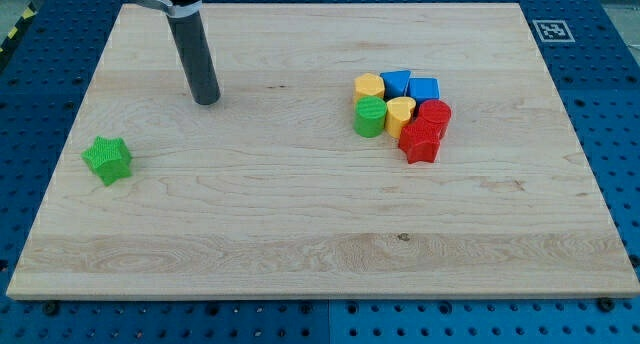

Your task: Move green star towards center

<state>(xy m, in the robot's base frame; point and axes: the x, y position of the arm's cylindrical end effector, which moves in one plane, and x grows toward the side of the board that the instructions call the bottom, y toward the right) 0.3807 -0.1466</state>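
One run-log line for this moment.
tip: up-right of green star, apart | star: near view's left edge | cluster: right of centre | push: not begun

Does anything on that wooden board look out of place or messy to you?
Only the green star, alone near the view's left edge while the other blocks huddle in a tight cluster right of centre. My tip stands above and right of it, touching nothing. Nothing looks spilled or damaged.

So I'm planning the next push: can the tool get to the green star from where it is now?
Probably yes. My tip stands above and to the right of the green star, with only bare board between them; the other blocks cluster far to the view's right.
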